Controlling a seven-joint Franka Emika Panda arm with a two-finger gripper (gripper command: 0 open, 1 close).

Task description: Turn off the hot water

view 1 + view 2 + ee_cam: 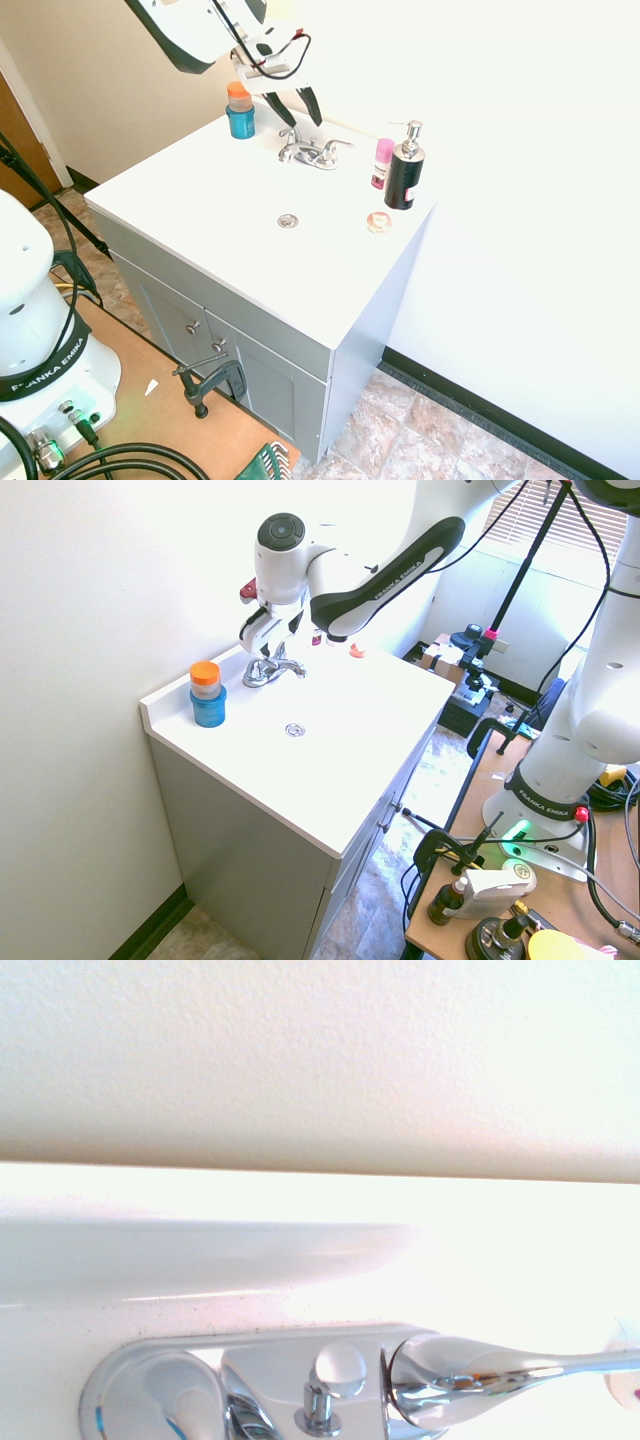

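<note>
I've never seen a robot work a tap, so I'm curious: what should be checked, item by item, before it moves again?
Pincer open: ok, its two fingers stand apart.
Pincer free of objects: ok, nothing between the fingers.
Pincer over the faucet: ok, it hangs above the handle on the teal cup's side.
Teal cup out of the way: cannot tell; it stands fairly near that handle.
Black pump bottle upright: ok, beyond the other handle.
Which handle is hot: cannot tell, no marking is readable.

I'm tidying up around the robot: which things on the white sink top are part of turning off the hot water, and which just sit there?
For the job:
- chrome two-handle faucet

Just there:
- black pump bottle
- pink-capped bottle
- orange-lidded container
</note>
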